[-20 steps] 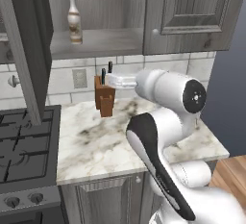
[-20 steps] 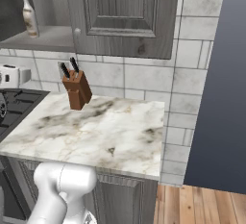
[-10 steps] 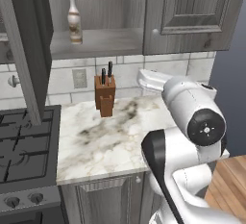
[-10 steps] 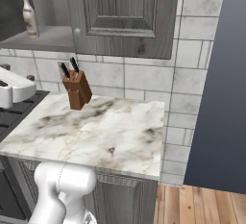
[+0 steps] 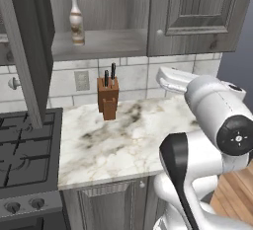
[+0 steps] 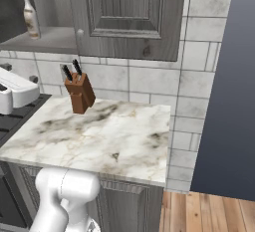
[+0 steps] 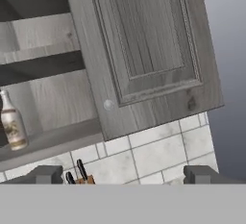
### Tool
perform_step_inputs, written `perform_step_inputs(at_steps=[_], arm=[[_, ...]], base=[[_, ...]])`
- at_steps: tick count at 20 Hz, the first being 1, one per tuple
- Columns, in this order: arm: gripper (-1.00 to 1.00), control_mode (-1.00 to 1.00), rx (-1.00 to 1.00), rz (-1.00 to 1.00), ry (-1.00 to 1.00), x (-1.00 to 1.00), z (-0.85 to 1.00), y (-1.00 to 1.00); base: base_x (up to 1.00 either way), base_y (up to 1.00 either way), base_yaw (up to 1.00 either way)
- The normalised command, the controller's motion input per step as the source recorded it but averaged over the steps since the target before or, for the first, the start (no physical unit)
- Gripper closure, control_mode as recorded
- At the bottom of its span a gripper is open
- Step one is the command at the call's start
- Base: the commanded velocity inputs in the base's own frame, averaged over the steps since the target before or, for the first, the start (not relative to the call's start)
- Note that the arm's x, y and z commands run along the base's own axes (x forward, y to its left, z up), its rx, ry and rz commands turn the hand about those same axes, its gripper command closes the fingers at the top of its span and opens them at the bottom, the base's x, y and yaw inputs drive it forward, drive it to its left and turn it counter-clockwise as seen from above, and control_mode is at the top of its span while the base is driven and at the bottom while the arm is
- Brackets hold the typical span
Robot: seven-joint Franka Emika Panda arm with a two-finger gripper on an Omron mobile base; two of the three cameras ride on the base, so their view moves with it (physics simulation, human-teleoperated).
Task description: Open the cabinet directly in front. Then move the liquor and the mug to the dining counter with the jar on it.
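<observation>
One cabinet (image 5: 192,17) door hangs open, the liquor (image 5: 75,20) upright on its shelf; the fingers (image 7: 45,174) stand wide apart, empty.

light: even, soft, bright, no clear source | shadows: dim inside the open cabinet (image 5: 99,21), faint patch under the knife block (image 5: 107,98) on the worktop (image 5: 123,140) | glare: mild sheen on the arm | sharpness: rendered, slightly soft, coarse edges in the hand view | distortion: hand view tilted
</observation>
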Motion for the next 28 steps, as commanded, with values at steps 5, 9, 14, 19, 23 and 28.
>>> perform_step_inputs(at_steps=[5, 9, 14, 19, 23, 28], arm=[[-1.00, -1.00, -0.38, 0.16, 0.01, 0.00, 0.00, 0.00], [-1.00, -1.00, -0.05, 0.03, 0.00, 0.00, 0.00, 0.00], [-1.00, -1.00, 0.05, 0.00, 0.00, 0.00, 0.09, -0.26], [-1.00, -1.00, 0.06, 0.00, 0.00, 0.10, 0.20, -0.26], [-1.00, -1.00, 0.03, 0.05, 0.00, 0.23, 0.13, -0.03], [-1.00, -1.00, 0.01, 0.07, 0.00, 0.48, 0.13, 0.00]], base=[[0.00, 0.00, 0.00], [0.00, 0.00, 0.00], [0.00, 0.00, 0.00], [0.00, 0.00, 0.00], [0.00, 0.00, 0.00], [0.00, 0.00, 0.00]])
